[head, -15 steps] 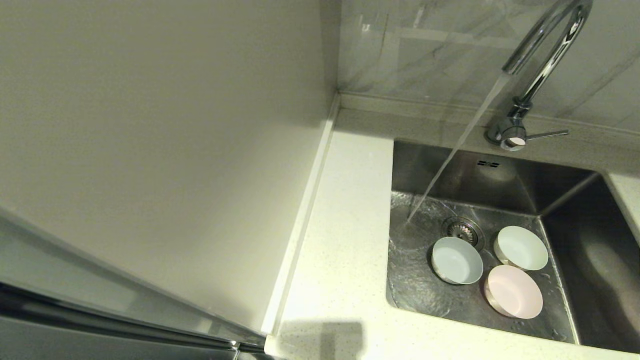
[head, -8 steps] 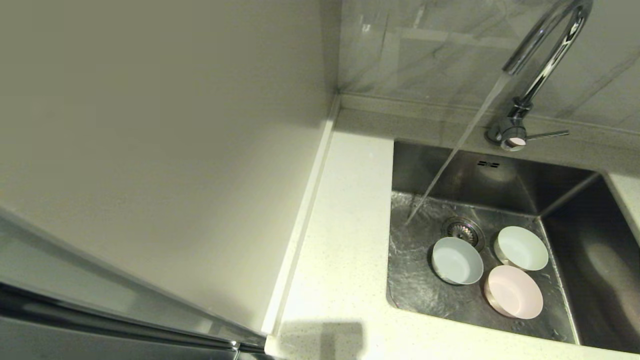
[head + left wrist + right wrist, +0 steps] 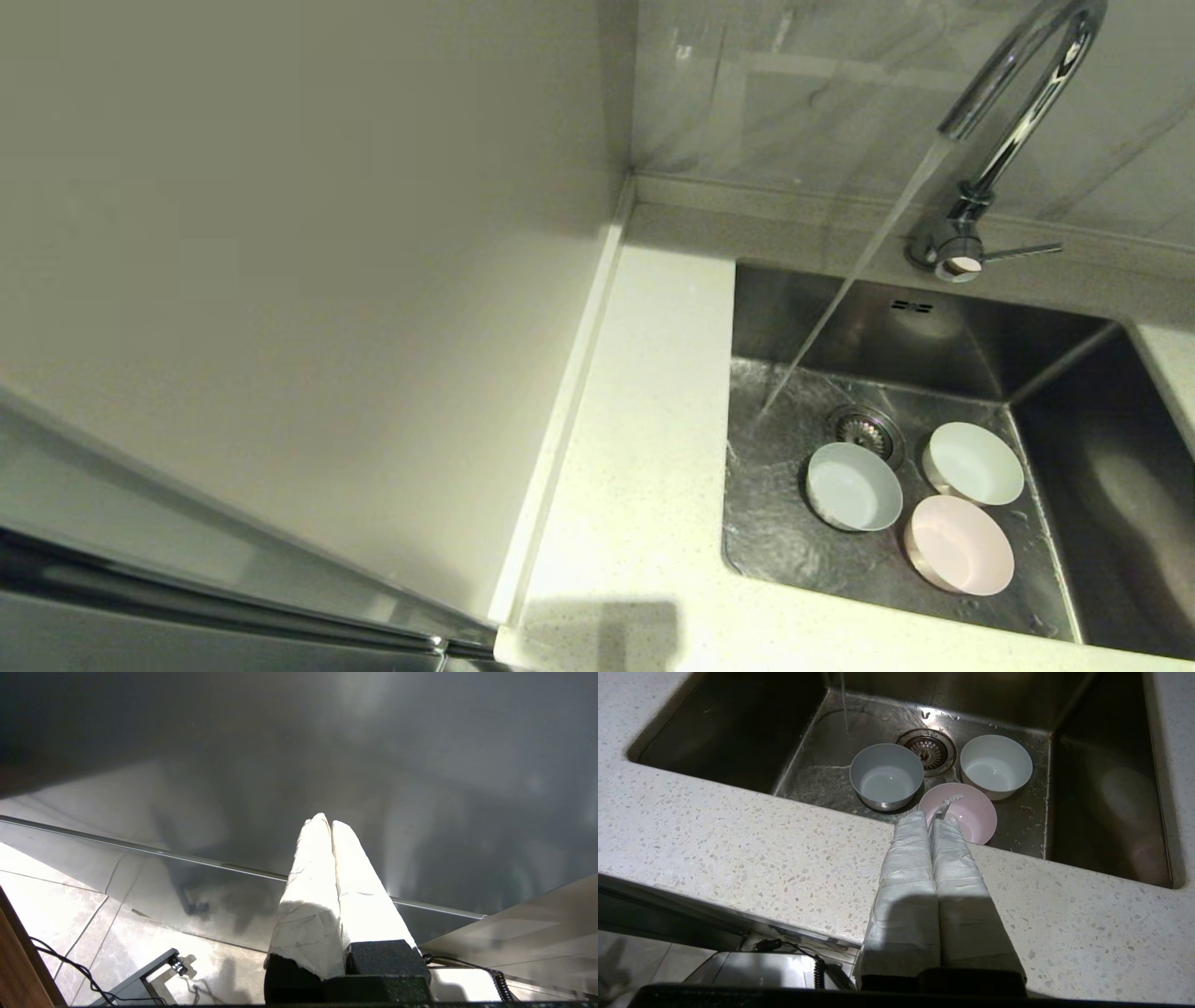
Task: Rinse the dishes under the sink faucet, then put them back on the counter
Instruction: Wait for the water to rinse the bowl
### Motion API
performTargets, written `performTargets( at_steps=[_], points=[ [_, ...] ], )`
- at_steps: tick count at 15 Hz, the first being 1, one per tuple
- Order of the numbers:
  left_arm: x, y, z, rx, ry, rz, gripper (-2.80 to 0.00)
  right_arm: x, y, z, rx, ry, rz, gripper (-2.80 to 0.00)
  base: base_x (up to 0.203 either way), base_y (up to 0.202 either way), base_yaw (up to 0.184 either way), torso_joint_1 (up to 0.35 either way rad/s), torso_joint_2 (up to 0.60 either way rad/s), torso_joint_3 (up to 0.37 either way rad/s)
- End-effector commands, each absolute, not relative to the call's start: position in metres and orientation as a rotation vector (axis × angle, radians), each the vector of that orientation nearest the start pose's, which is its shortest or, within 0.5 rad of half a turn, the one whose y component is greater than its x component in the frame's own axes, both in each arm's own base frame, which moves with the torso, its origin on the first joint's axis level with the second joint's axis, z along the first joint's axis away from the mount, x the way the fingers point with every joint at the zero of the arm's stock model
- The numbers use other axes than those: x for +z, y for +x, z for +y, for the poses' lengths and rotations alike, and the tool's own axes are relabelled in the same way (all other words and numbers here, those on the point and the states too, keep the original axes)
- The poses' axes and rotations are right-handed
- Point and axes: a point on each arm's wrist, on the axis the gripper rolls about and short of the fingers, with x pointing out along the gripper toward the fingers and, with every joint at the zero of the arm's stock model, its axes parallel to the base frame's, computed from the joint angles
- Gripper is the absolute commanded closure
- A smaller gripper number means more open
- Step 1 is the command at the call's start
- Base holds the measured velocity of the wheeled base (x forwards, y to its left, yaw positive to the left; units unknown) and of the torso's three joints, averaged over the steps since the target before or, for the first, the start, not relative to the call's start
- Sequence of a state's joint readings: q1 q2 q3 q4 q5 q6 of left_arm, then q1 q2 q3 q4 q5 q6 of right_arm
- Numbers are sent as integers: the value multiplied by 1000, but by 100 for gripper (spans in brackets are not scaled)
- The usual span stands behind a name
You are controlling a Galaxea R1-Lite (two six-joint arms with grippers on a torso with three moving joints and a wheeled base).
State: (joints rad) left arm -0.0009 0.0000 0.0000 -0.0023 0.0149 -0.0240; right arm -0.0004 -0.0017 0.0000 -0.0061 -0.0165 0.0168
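Both grippers, left gripper [image 3: 331,822] and right gripper [image 3: 930,817], closed, empty.

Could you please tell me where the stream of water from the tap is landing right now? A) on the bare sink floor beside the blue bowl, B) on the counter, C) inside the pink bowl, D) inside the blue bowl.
A: the stream from the tap hits the bare sink floor next to the blue bowl, missing every bowl.
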Motion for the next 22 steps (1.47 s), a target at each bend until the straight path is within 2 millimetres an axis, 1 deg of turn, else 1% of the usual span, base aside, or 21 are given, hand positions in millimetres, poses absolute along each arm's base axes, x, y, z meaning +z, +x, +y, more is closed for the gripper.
performTargets(
  at_steps=[1,22],
  points=[
    [76,-23,0,15,-24,-7,0,76,-23,0,-18,17,-7,0,0,0,0,0,0,0],
    [76,-23,0,15,-25,-6,0,76,-23,0,-17,18,-6,0,0,0,0,0,0,0]
  ],
)
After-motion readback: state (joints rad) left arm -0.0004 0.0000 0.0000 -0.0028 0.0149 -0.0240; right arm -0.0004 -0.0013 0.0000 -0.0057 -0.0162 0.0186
